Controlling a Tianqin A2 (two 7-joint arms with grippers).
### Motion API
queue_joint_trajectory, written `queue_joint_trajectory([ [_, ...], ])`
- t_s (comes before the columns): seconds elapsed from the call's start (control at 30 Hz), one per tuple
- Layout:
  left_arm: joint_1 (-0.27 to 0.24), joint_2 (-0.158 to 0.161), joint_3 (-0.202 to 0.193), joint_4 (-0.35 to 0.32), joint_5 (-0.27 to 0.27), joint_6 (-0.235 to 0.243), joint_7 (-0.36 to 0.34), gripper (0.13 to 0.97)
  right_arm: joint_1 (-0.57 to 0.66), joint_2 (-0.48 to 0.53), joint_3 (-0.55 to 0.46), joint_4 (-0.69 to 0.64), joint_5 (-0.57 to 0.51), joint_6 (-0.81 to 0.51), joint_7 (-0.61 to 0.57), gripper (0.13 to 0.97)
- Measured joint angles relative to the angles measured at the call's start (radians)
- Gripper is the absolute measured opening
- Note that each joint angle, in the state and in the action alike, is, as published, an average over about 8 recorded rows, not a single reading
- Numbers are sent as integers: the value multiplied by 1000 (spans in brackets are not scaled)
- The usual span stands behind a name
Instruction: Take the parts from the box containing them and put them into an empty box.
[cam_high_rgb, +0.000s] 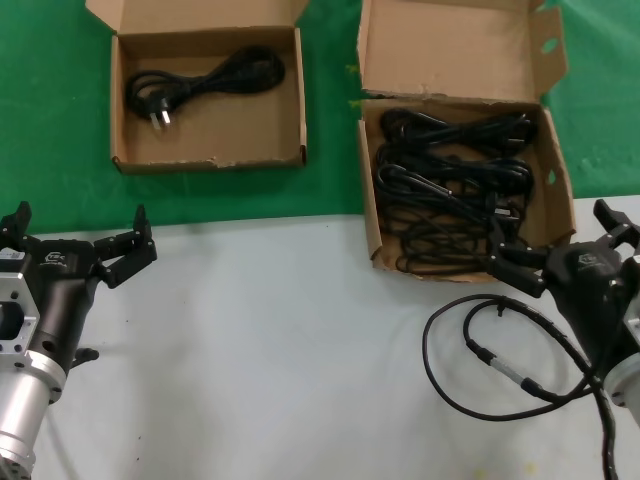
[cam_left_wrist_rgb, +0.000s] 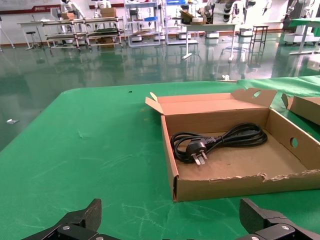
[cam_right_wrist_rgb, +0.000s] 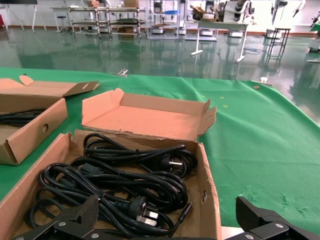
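Observation:
Several black power cords (cam_high_rgb: 455, 190) lie tangled in the larger brown box (cam_high_rgb: 450, 50) at the right; they also show in the right wrist view (cam_right_wrist_rgb: 115, 185). One power cord (cam_high_rgb: 200, 80) lies coiled in the smaller shallow box (cam_high_rgb: 210, 158) at the left, also seen in the left wrist view (cam_left_wrist_rgb: 215, 142). My right gripper (cam_high_rgb: 555, 238) is open and empty at the larger box's near right corner, over the cords (cam_right_wrist_rgb: 167, 207). My left gripper (cam_high_rgb: 80, 228) is open and empty over the white table, short of the smaller box (cam_left_wrist_rgb: 225, 185).
A thin black looped cable with a silver connector (cam_high_rgb: 500, 360) lies on the white table (cam_high_rgb: 280, 340) beside my right arm. Both boxes stand at least partly on green cloth (cam_high_rgb: 50, 150) with their lids folded back. The smaller box shows in the right wrist view (cam_right_wrist_rgb: 30, 130).

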Motion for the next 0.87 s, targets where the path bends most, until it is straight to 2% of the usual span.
queue_joint_trajectory([
  [0.87, 0, 0, 0, 0, 0, 0, 0, 966, 0, 0, 0, 0, 0, 0, 0, 966],
])
